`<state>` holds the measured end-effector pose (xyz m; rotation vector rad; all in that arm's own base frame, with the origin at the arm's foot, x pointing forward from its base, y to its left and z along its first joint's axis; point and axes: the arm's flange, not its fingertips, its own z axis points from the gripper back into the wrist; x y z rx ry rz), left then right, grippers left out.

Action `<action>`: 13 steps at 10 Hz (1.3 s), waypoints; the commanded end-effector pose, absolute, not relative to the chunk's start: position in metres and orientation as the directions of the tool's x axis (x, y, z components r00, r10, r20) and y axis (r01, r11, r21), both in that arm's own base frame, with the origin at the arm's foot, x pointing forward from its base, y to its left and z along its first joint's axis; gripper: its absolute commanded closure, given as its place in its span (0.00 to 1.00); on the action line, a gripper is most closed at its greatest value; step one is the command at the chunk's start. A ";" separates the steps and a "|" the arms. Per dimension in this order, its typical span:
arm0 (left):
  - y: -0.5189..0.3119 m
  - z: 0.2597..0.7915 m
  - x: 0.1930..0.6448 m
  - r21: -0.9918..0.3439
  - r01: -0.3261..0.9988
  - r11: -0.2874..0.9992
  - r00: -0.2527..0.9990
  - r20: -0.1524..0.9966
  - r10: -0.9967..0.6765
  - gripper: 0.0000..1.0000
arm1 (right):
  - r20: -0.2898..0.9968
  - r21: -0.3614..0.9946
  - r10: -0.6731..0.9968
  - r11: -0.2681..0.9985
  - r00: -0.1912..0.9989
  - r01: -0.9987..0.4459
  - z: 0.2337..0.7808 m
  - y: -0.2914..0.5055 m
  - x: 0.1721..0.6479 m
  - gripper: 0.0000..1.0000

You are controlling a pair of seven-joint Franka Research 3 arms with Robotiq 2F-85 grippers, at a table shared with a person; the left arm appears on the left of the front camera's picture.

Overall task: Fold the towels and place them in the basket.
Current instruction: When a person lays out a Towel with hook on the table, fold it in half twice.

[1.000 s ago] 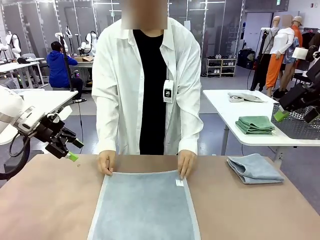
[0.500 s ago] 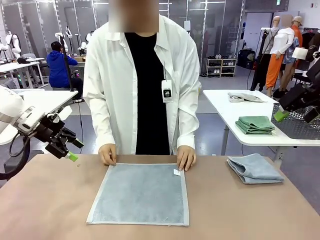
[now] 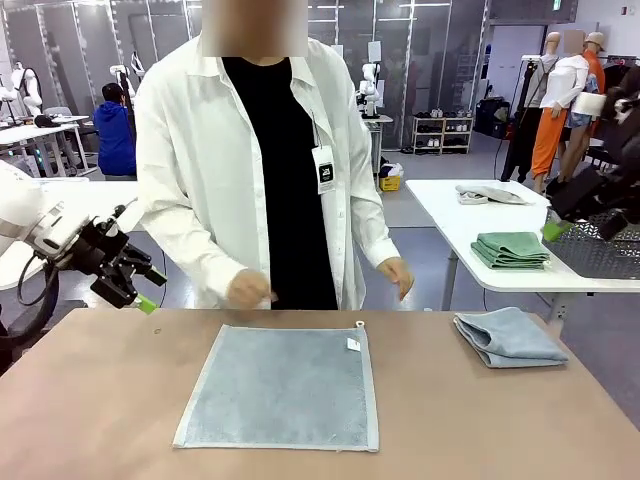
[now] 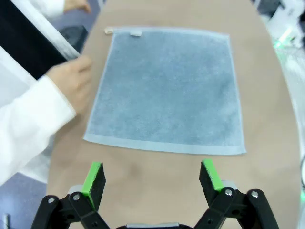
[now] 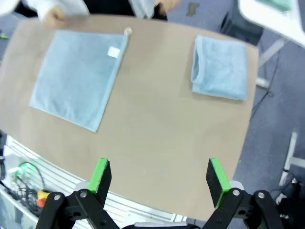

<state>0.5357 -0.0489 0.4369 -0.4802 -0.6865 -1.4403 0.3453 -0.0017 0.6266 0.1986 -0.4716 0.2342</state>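
Well apart lie flat towel (image 3: 278,388) and folded towel (image 3: 508,338)

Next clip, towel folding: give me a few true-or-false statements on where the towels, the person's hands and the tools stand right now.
1. A flat towel lies spread on the table. True.
2. The person's hands press on its far corners. False: both hands are in the air, off it.
3. A folded towel lies on the same table, apart from the flat one. True.
4. The left tool is shut on the flat towel's edge. False: it is open, clear of the towel.
5. The right tool is open and holds nothing. True.
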 end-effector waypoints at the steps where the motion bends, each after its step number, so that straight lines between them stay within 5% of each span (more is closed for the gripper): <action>1: -0.086 0.466 0.508 0.169 0.979 0.112 -0.005 0.572 -0.820 0.00 | 0.462 0.013 0.370 0.906 0.806 -0.423 0.640 0.041 0.362 0.00; 4: -0.165 0.497 0.475 0.227 0.967 0.114 0.027 0.355 -0.934 0.00 | 0.404 -0.154 0.698 0.689 0.592 -0.708 0.620 0.148 0.389 0.00; 8: -0.209 0.503 0.430 0.291 0.956 0.032 -0.026 0.195 -0.981 0.00 | 0.378 -0.223 0.912 0.256 0.159 -0.941 0.558 0.247 0.361 0.00; 11: -0.213 0.492 0.418 0.271 0.962 -0.008 -0.046 0.133 -0.990 0.00 | 0.293 -0.232 0.956 0.061 -0.010 -0.971 0.515 0.266 0.355 0.00; 13: -0.212 0.485 0.416 0.257 0.966 -0.010 -0.040 0.111 -0.993 0.00 | 0.256 -0.192 0.967 0.049 -0.002 -0.980 0.502 0.270 0.360 0.00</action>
